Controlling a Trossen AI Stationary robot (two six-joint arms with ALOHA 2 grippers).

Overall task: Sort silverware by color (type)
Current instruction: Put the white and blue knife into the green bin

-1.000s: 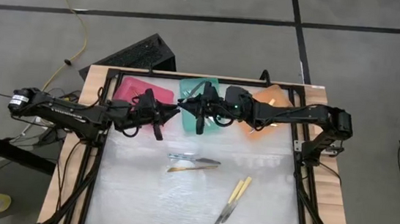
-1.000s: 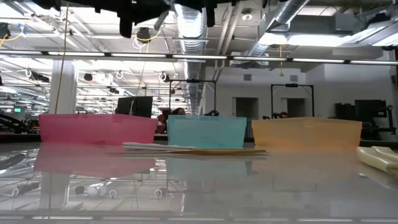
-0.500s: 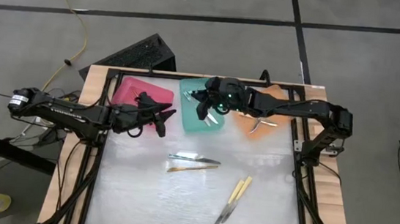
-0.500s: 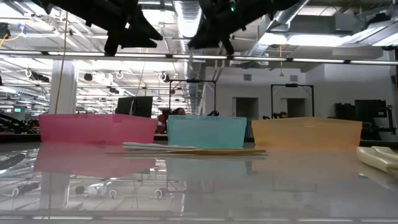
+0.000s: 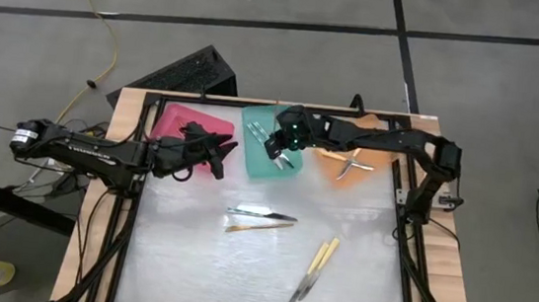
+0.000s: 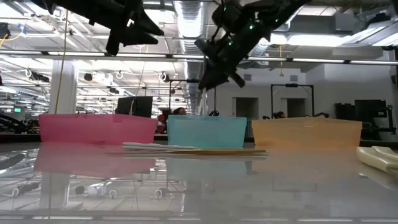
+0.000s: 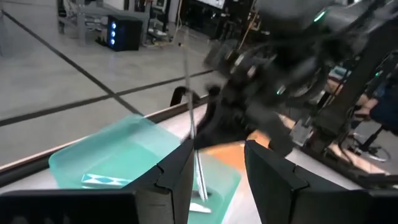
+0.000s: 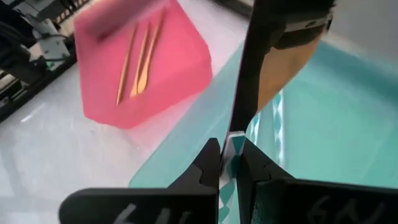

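My right gripper [image 5: 277,150] hangs over the teal tray [image 5: 258,120], shut on a slim utensil [image 6: 204,102]. Its handle end points down into the tray, where teal-handled silverware [image 8: 277,118] lies. My left gripper [image 5: 217,158] stands open by the right edge of the pink tray [image 5: 185,123] with nothing between its fingers. The pink tray holds orange-tan silverware [image 8: 140,56]. On the table lie a silvery piece [image 5: 261,214], a tan one [image 5: 257,226] and two yellow-handled ones [image 5: 316,265]. My right gripper pinches the utensil's pale handle between its two fingers. The fingers slant down from the table's right side. The utensil hangs almost upright between them [image 7: 191,118]. Its lower end is down at the teal tray; whether it touches the tray's floor I cannot tell.
The orange tray [image 5: 376,130] stands to the right of the teal one, with silverware [image 5: 347,166] at its near edge. All three trays stand along the table's far edge. A black frame [image 5: 410,234] borders the table. The white sheet [image 5: 189,262] is bare at the near left.
My left gripper has opened and stayed by the pink tray. My right gripper has drawn away from it with the utensil, tipped its fingers downward and come down over the teal tray. The utensil now hangs into that tray.
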